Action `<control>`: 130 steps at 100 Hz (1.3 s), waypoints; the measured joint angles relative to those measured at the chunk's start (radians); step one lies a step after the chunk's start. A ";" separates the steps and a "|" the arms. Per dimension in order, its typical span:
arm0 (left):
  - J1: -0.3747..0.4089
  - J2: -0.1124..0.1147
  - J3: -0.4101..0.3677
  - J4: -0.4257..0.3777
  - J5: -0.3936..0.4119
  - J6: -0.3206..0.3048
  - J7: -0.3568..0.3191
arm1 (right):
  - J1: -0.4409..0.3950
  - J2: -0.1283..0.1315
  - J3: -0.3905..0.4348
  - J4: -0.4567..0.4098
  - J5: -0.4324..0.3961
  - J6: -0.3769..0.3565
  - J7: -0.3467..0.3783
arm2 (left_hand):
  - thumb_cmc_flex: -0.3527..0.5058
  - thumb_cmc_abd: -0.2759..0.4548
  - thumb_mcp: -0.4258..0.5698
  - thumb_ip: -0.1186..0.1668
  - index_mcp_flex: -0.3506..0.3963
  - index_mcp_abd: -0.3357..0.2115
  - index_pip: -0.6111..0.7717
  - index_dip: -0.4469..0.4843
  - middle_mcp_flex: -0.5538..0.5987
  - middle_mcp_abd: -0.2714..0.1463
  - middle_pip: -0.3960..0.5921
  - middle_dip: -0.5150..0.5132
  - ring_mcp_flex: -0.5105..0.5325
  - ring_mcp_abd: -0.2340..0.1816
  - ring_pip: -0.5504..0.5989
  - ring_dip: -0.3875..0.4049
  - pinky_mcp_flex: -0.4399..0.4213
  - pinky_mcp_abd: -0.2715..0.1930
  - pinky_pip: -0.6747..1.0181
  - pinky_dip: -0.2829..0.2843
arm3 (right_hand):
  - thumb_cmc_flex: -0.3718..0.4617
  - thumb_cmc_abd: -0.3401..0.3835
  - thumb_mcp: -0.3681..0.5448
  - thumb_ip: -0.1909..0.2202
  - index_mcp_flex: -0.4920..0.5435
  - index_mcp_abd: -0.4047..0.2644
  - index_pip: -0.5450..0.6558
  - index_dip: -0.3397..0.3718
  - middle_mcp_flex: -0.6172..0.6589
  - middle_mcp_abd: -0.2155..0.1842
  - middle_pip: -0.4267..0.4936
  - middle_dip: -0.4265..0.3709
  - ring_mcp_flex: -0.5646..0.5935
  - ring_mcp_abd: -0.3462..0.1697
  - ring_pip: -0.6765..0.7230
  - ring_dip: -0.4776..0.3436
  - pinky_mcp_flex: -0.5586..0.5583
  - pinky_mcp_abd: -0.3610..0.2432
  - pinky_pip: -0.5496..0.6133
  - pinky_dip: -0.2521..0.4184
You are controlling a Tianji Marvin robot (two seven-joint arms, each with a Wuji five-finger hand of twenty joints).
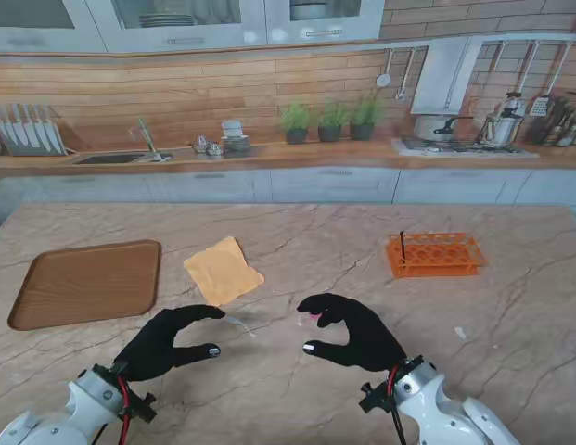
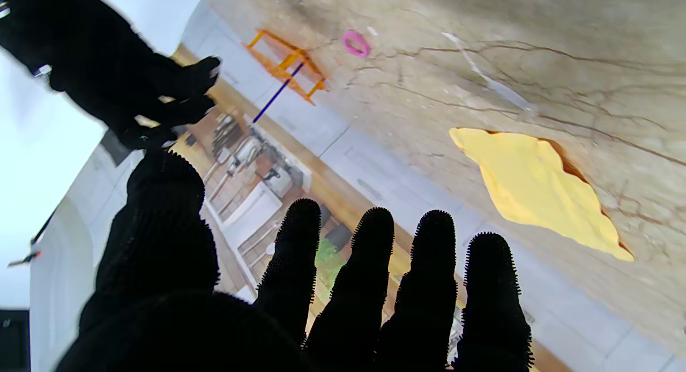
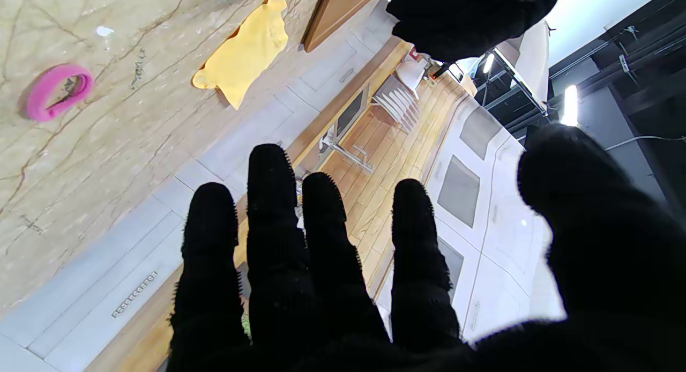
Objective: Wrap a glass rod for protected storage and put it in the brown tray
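Observation:
A clear glass rod [image 1: 239, 324] [image 2: 487, 74] lies flat on the marble table between my two hands, just nearer to me than the yellow cloth [image 1: 223, 271] [image 2: 541, 190] [image 3: 244, 53]. The brown tray [image 1: 83, 283] sits to the left. My left hand [image 1: 167, 343] hovers left of the rod, fingers [image 2: 370, 286] spread and curled, holding nothing. Right of the rod, my right hand [image 1: 357, 334] is likewise open, fingers [image 3: 273, 243] apart. A small pink band [image 1: 313, 315] [image 2: 355, 42] [image 3: 56, 90] lies by the right hand's fingertips.
An orange test-tube rack [image 1: 434, 255] [image 2: 284, 66] stands at the right with one dark blue rod [image 1: 402, 246] [image 2: 276, 96] upright in it. A small white scrap [image 1: 460, 332] lies right of my right hand. A kitchen counter runs behind the table.

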 measured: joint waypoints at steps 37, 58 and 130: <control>-0.058 -0.003 0.095 0.012 0.107 0.158 0.066 | -0.010 -0.002 0.000 -0.008 -0.049 -0.030 -0.027 | 0.001 0.000 0.000 0.000 -0.013 0.000 0.000 0.000 -0.013 -0.001 0.000 0.000 -0.028 -0.009 0.000 0.000 0.000 0.000 0.035 0.033 | 0.000 0.000 0.001 0.000 0.003 0.000 0.005 0.000 0.011 0.000 0.003 0.000 0.005 0.000 0.000 0.000 0.000 0.000 0.000 0.000; -0.162 -0.005 0.205 0.069 0.145 0.280 0.136 | -0.023 -0.004 0.014 -0.017 -0.084 -0.033 -0.055 | 0.004 0.000 0.001 0.000 -0.041 0.000 0.014 0.001 -0.040 -0.003 0.041 0.018 -0.043 -0.010 0.089 0.063 -0.003 -0.006 0.192 0.121 | 0.000 0.000 0.003 0.000 0.012 0.000 0.019 -0.001 0.017 0.000 0.004 0.000 0.007 0.000 0.010 0.000 0.001 0.000 0.000 0.000; -0.537 0.008 0.545 0.327 0.599 0.618 0.265 | -0.010 -0.010 0.038 0.007 -0.124 -0.021 -0.100 | -0.104 -0.122 0.376 0.000 -0.059 0.070 0.130 0.006 -0.084 -0.014 0.205 0.113 -0.044 -0.021 0.401 0.348 -0.017 -0.069 0.517 0.436 | 0.000 0.000 0.018 0.000 0.034 0.000 0.021 -0.009 0.021 0.000 0.004 0.000 0.008 0.000 0.013 0.001 0.001 0.000 0.000 0.000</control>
